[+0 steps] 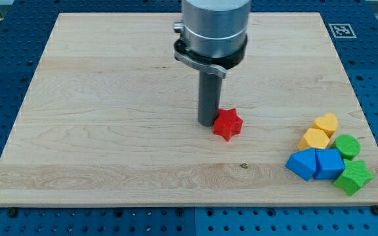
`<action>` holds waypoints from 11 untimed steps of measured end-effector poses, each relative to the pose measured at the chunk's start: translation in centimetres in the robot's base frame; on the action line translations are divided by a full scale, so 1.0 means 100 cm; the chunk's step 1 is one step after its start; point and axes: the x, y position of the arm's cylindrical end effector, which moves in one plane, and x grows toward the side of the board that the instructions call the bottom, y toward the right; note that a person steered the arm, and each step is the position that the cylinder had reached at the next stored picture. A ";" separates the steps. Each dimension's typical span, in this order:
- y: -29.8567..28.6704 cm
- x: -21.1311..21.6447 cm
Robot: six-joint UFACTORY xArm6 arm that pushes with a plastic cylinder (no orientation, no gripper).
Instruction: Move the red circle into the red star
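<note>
The rod's tip [207,123] touches the small red plastic star [228,124]; light, rigid, likely slides easily. No red circle visible.

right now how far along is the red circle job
Nothing looks done: no red circle shows anywhere in this view, so it may be hidden or off the board. In hand: my tip sits just at the view's left of the red star, about touching it. Left: finding the circle and pushing it to the star. The yellow, blue and green blocks sit clustered at the view's lower right.
</note>
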 end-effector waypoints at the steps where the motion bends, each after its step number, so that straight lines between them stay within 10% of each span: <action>1: 0.038 0.017; 4: 0.081 0.011; 7: -0.139 -0.135; 9: -0.145 -0.268; 11: -0.101 -0.299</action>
